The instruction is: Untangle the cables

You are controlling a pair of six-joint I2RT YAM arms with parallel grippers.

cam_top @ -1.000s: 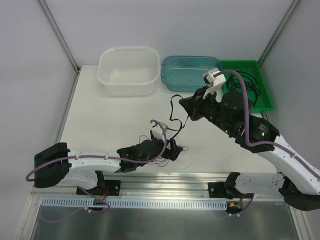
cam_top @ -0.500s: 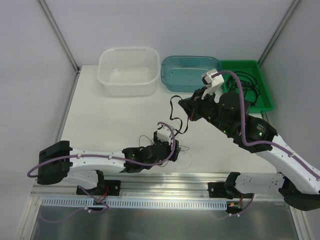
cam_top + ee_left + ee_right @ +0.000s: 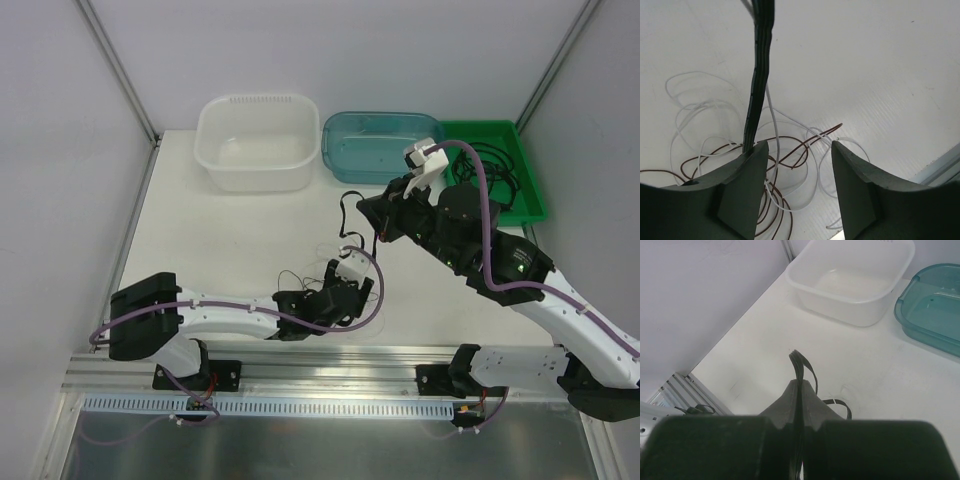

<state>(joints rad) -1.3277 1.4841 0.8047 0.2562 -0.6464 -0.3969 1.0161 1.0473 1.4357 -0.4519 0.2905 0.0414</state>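
My right gripper point(image 3: 362, 207) is shut on a flat black cable point(image 3: 345, 215) and holds it above the table's middle. In the right wrist view the cable point(image 3: 799, 362) loops up out of the shut jaws point(image 3: 801, 382). My left gripper point(image 3: 355, 300) is open, low over a tangle near the front edge. In the left wrist view a thin white cable point(image 3: 690, 107) and thin brown wires point(image 3: 790, 140) lie between and below the open gripper point(image 3: 799, 147). The black cable point(image 3: 759, 75) rises from beside the left finger point(image 3: 747, 185). Thin dark wires point(image 3: 295, 275) trail left of the gripper.
A white tub point(image 3: 257, 140), a teal tub point(image 3: 375, 145) and a green tray point(image 3: 500, 200) holding more dark cables stand along the back. The metal rail point(image 3: 300, 360) of the table's front edge runs just in front of my left gripper.
My left arm has slid right along the front, and its gripper now sits over the thin wires. My right gripper has stayed still with the black cable.
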